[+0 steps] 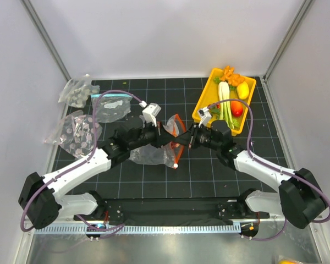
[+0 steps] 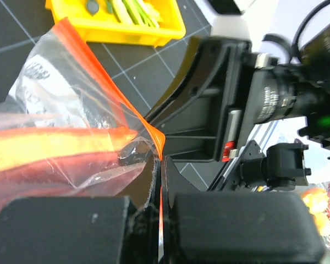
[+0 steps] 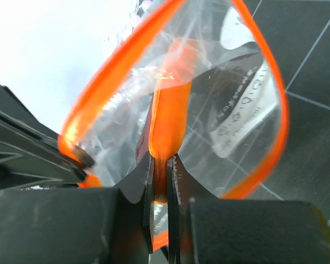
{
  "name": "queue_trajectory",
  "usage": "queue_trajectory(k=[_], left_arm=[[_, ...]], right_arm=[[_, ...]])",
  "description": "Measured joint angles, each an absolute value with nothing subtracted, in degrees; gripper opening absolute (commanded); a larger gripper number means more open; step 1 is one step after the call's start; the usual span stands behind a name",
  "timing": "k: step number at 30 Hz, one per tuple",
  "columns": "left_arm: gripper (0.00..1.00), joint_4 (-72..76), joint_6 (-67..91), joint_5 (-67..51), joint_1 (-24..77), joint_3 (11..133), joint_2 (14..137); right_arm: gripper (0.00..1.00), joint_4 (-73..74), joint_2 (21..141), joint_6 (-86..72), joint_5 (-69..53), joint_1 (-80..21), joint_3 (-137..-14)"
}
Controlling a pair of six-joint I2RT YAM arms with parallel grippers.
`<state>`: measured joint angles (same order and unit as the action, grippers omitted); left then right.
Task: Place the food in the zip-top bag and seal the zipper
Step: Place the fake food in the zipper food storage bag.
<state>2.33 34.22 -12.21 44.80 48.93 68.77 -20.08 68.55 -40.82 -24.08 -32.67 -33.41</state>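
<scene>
Orange-red zipper (image 3: 283, 110) is where it's all happening. Left jaws are pinched tight together on one edge of that strip. Right jaws are clamped on an orange bit that looks to me like a long piece of food reaching into the bag's open mouth, though it's pretty blurry up close.

Between them the zip-top bag (image 1: 151, 155) sits in the middle of the worktop (image 1: 209, 170), with its mouth held up and pulled into an open loop. So I'd call the bag-opening part done.

There's something inside. There's an orange and yellow smear showing through the plastic, and that's the long piece in my right jaws.

Further back on the right, a pile of food (image 1: 231, 102) is sitting in the yellow tray (image 1: 199, 105). My read is that loading has barely begun, and sealing isn't done.
</scene>
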Motion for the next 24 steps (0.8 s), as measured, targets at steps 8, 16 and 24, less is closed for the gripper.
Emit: queue_trajectory(k=[8,16,24], left_arm=[[0.00,2.0,32.6,-10.5,45.4,48.9,67.5],[0.00,3.7,31.1,-16.2,46.4,48.9,67.6],[0.00,2.6,27.7,-13.5,47.9,48.8,67.7]], right_arm=[[0.01,-19.2,66.5,-40.2,-22.9,-32.7,-33.0],[0.01,-17.9,65.6,-39.1,-21.2,-32.7,-32.8],[0.01,-15.7,65.9,-37.9,-18.5,-32.7,-32.8]])
